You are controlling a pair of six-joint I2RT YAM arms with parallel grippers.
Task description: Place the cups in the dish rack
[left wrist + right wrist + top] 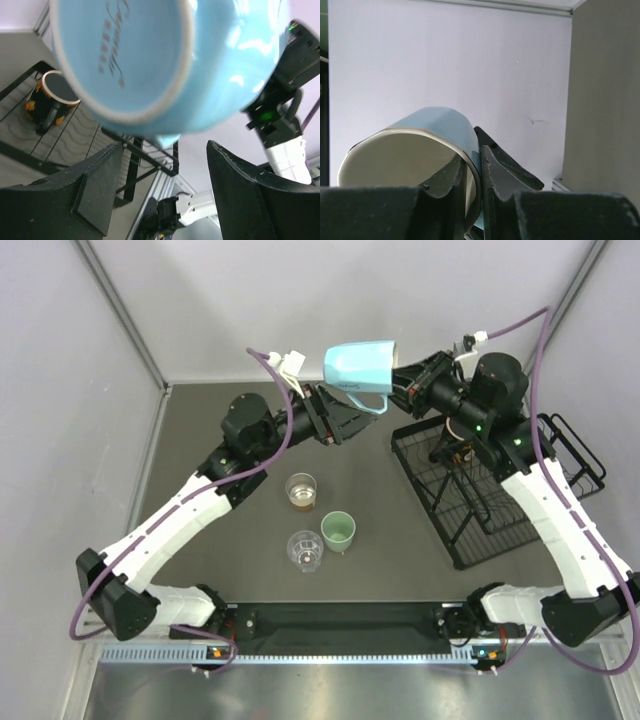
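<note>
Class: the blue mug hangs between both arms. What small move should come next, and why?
Probably draw the left end effector back: its jaws stand open under the light blue mug, whose wall the right end effector pinches.

Even overhead light fills the top view: the light blue mug [358,365] is sharp and well exposed, and the dark table [390,580] below it carries barely any shadow. In the left wrist view the mug [225,65] sits too near the lens and blurs, its script smeared, with white glare patches on the glaze toward its right. In the right wrist view the wall behind the mug [420,145] is bright and flat, and the foreground beneath it is dark and soft.
</note>
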